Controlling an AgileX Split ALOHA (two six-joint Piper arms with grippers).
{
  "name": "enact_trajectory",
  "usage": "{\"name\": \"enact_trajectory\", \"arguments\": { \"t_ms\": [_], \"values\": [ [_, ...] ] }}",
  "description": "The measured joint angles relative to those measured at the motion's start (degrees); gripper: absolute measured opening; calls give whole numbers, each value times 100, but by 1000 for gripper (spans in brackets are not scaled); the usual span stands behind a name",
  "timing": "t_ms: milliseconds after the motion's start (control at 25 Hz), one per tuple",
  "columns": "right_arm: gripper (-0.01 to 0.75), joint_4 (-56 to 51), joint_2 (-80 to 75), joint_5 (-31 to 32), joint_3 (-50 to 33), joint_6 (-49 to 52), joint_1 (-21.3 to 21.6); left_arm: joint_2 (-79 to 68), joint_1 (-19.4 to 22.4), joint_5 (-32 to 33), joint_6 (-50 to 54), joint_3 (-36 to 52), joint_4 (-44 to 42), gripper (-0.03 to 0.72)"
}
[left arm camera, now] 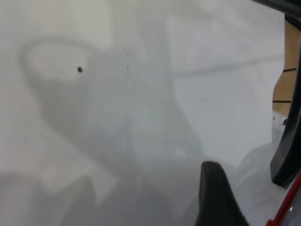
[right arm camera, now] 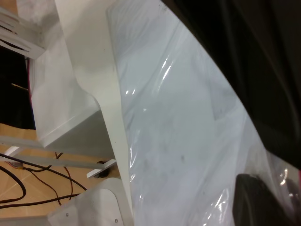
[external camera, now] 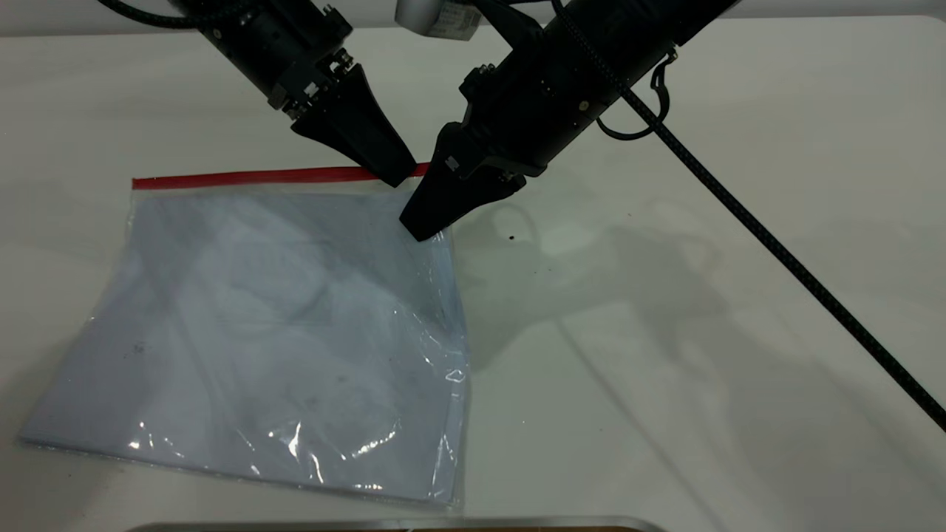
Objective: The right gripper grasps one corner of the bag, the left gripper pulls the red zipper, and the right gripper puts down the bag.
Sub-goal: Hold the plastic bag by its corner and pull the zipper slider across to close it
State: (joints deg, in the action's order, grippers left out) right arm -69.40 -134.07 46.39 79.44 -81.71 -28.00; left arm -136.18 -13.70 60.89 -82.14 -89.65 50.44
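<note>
The bag point(external camera: 273, 325) lies on the white table, its far right corner held up, with pale blue-white sheets inside. The red zipper point(external camera: 251, 177) runs along its far edge. My left gripper point(external camera: 399, 177) hovers at the right end of the red strip; in the left wrist view its fingers point(left arm camera: 216, 197) stand apart, open, with clear plastic between them and the red strip point(left arm camera: 286, 208) beside one finger. My right gripper point(external camera: 420, 227) is shut on the bag's far right corner point(external camera: 432, 214). In the right wrist view one finger point(right arm camera: 258, 205) lies under the plastic point(right arm camera: 188, 122).
The right arm's braided cable point(external camera: 776, 251) runs diagonally over the table's right half. A small dark speck point(external camera: 511, 237) lies just right of the bag. A metal rim point(external camera: 384, 524) shows at the near edge.
</note>
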Motion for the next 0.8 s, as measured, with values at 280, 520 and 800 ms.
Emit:
{"name": "enact_trajectory", "arguments": {
  "t_ms": [280, 520, 800],
  "values": [
    [33, 87, 0, 20, 18, 6, 0, 0, 0, -12, -5, -29, -237, 456],
    [34, 149, 0, 58, 18, 23, 67, 0, 0, -17, 14, -33, -342, 349],
    [36, 168, 0, 58, 18, 49, 105, 0, 0, -17, -12, -35, -342, 158]
  ]
}}
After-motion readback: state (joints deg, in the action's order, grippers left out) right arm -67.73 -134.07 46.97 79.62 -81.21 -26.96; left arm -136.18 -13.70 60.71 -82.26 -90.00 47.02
